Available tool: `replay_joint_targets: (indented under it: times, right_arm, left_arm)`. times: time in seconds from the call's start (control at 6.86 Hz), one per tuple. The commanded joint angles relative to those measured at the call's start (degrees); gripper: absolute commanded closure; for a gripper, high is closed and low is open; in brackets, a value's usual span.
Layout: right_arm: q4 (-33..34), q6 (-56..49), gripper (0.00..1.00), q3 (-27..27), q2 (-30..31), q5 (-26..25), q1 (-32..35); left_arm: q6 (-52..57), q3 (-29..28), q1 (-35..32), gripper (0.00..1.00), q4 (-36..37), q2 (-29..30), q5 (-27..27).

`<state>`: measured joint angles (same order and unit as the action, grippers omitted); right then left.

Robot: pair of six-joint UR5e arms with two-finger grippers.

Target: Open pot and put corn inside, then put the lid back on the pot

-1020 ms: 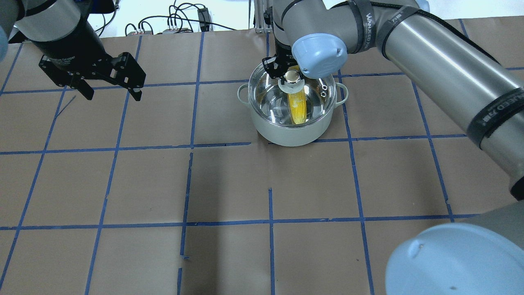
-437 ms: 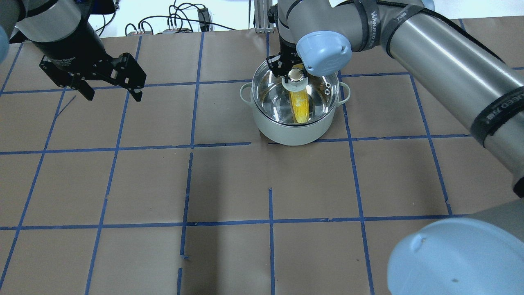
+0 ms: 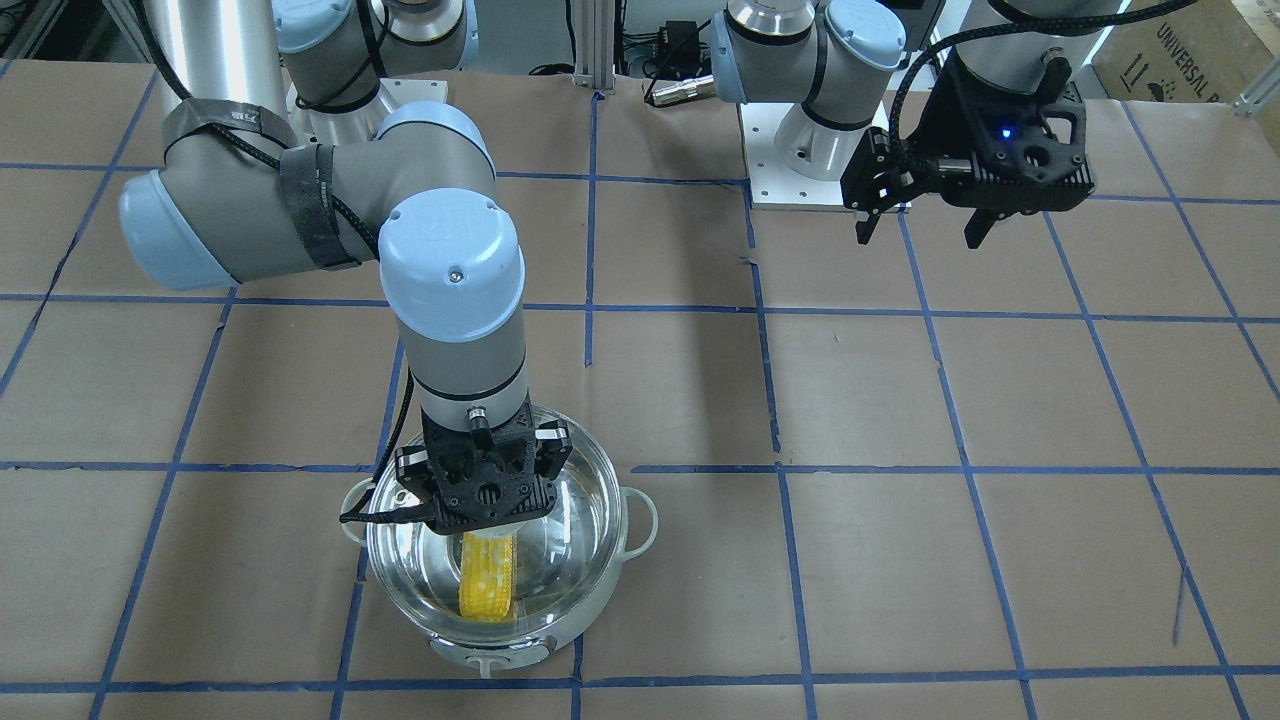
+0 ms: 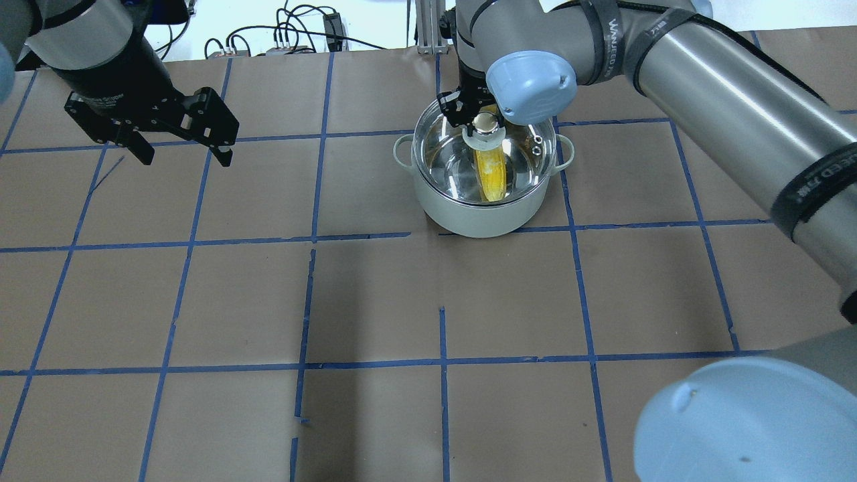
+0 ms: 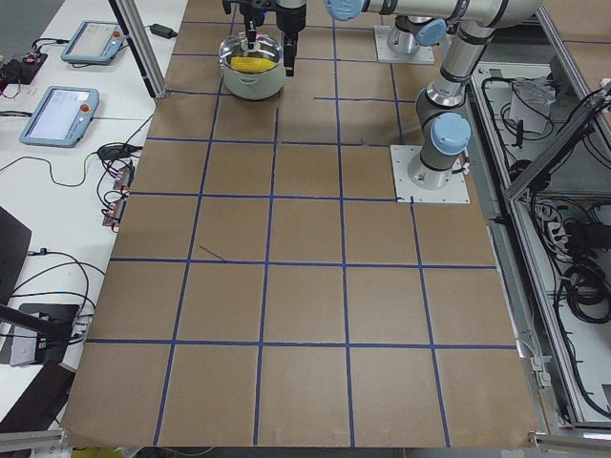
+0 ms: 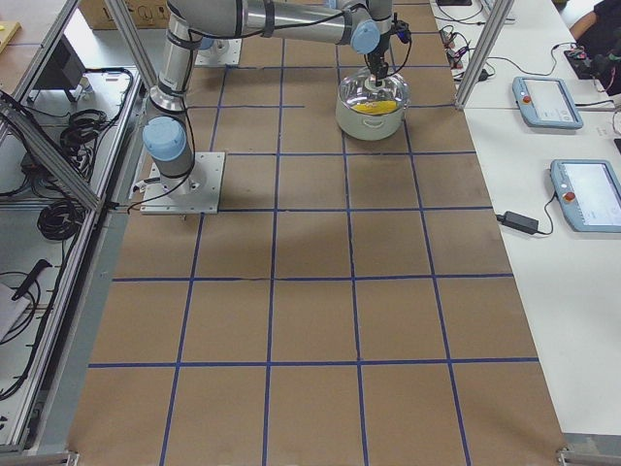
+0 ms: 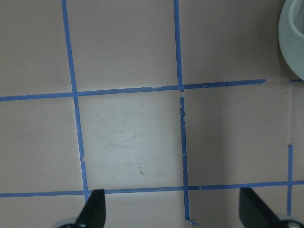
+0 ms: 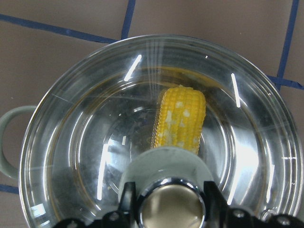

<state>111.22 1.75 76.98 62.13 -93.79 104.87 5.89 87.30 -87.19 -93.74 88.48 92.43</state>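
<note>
The pale grey-white pot [image 4: 469,217] stands at the far middle of the table. The yellow corn [image 4: 492,177] lies inside it and shows through the clear glass lid [image 4: 442,161], which sits over the pot's mouth. My right gripper [image 4: 483,124] is shut on the lid's knob [image 8: 171,205] from above. In the front-facing view the right gripper [image 3: 485,515] covers the knob, with the lid [image 3: 580,520], the corn [image 3: 486,580] and the pot [image 3: 560,635] below it. My left gripper [image 4: 186,161] is open and empty, well above the table at the far left.
The table is brown paper with a blue tape grid [image 4: 442,365]. Cables and boxes [image 4: 301,33] lie beyond the far edge. The left wrist view shows bare paper between the open left gripper [image 7: 173,211] and the pot's edge [image 7: 294,42] at the top right.
My right gripper, holding the lid's knob, has shifted slightly to the right, and the pot has shifted with it. The left arm has not moved.
</note>
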Motion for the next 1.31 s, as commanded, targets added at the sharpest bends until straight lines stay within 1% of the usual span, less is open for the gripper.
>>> replay_joint_targets:
  times: [0.0,0.73,1.17]
  right_arm:
    - [-0.47,-0.08,0.73,-0.16,-0.25,-0.08,-0.01]
    - [-1.7,-0.16,0.72,-0.25,-0.43,-0.52,-0.01]
    - [-4.77,-0.25,0.73,-2.44,-0.78,-0.52,-0.1]
  left_arm:
    - [0.0,0.15,0.0,0.0,-0.04,-0.15,0.03]
    - [0.0,0.15,0.0,0.0,0.05,-0.15,0.03]
    - [0.0,0.24,0.0,0.0,0.05,-0.24,-0.06]
